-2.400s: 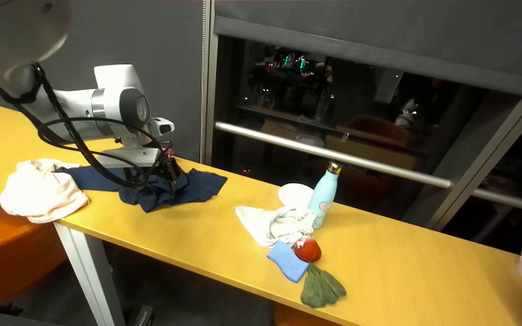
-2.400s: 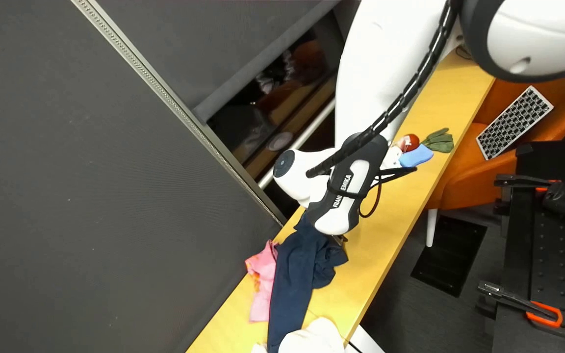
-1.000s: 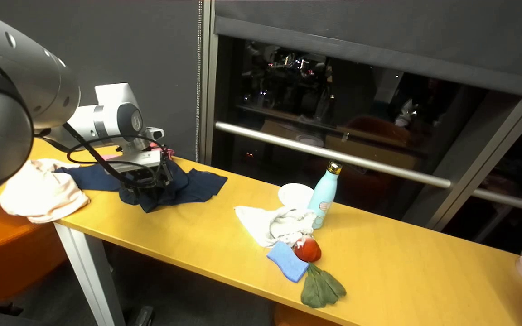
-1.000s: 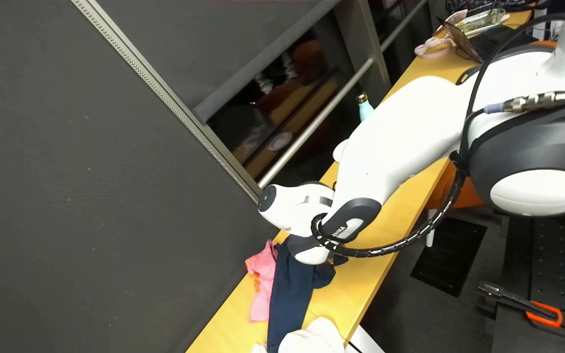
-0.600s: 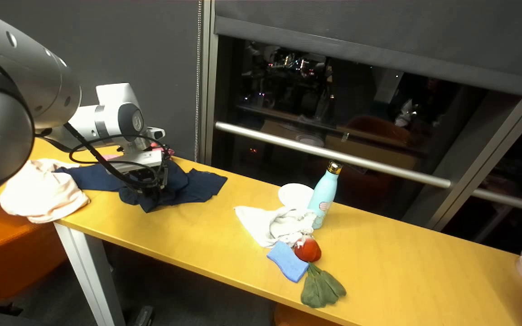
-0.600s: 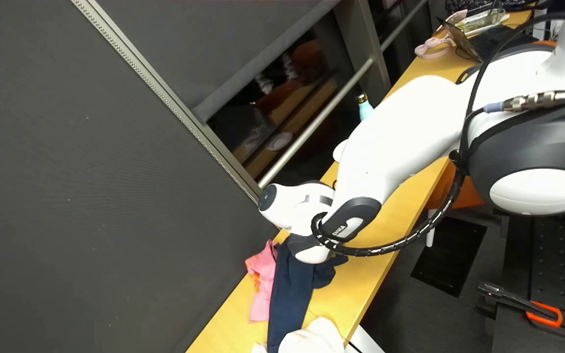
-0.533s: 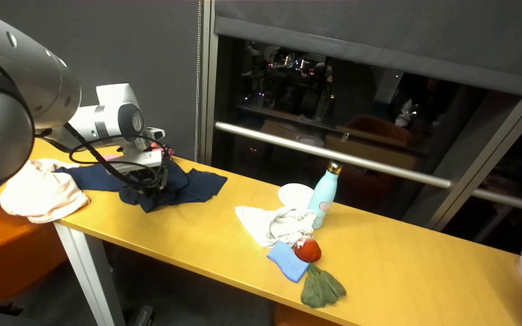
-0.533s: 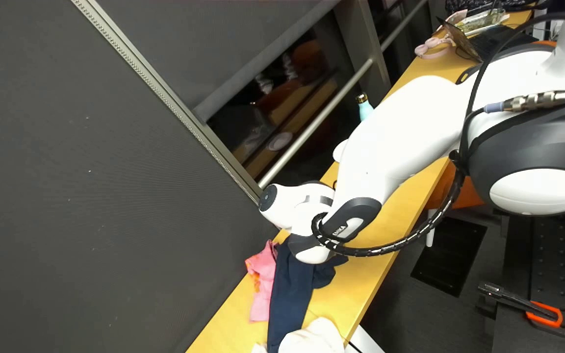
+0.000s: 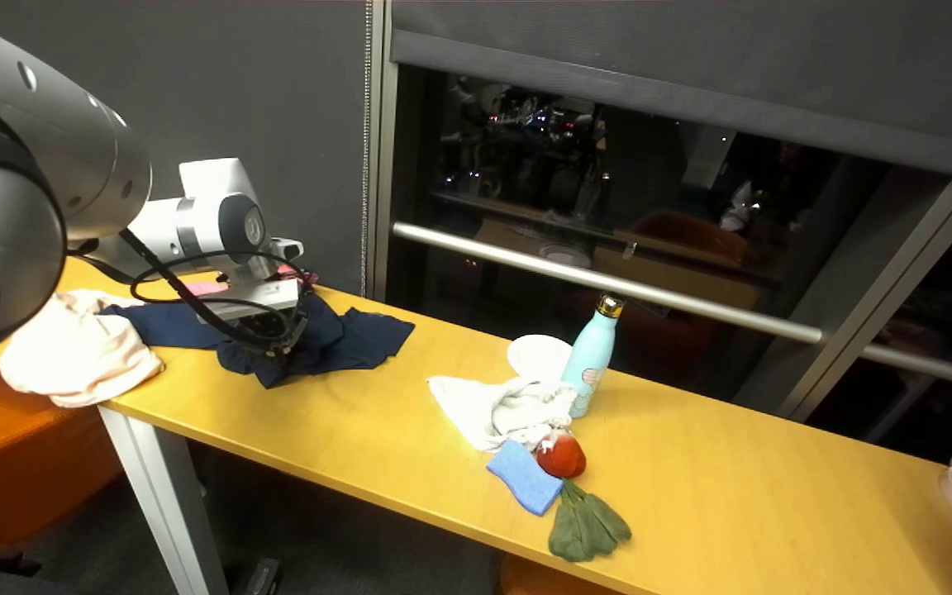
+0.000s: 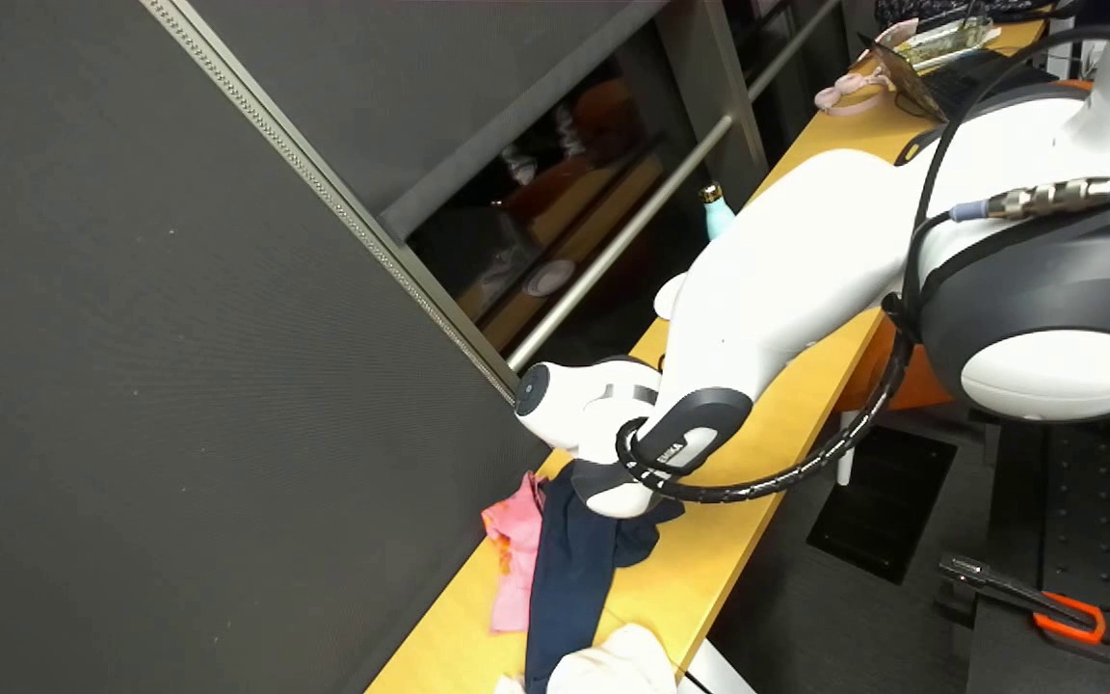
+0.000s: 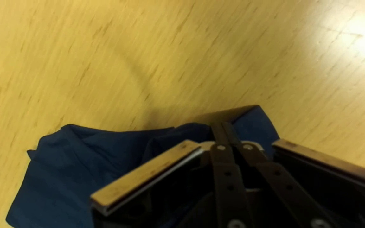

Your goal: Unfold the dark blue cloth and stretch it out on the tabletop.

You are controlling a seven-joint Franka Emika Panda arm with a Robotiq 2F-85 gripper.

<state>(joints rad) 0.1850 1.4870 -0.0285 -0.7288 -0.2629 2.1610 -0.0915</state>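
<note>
The dark blue cloth [image 9: 377, 339] lies crumpled on the yellow tabletop [image 9: 377, 430], with a flatter strip running to the cream cloth. It also shows in the other camera's picture as a long dark band [image 10: 569, 578], partly behind the arm. In the wrist view, the blue fabric [image 11: 68, 177] spreads beneath and left of my gripper [image 11: 223, 124]. The fingertips meet right at the fabric's edge, with a raised-looking corner just beside them. Whether a fold is pinched between them I cannot tell; no blue shows in the seam. In an exterior view the gripper [image 9: 282, 340] is down on the cloth.
A cream cloth [image 9: 79, 351] sits at the table's front edge, and a pink cloth [image 10: 516, 525] lies by the wall. Farther along are a white cloth [image 9: 517, 405], bottle [image 9: 592, 355], plate [image 9: 535, 354], blue sponge [image 9: 525, 478], red item [image 9: 561, 456] and green leaves [image 9: 587, 525].
Over the last second my fingers came together at the cloth, after the arm swung over and lowered. Since half a second ago the wrist has shifted slightly. The cloth looks unmoved.
</note>
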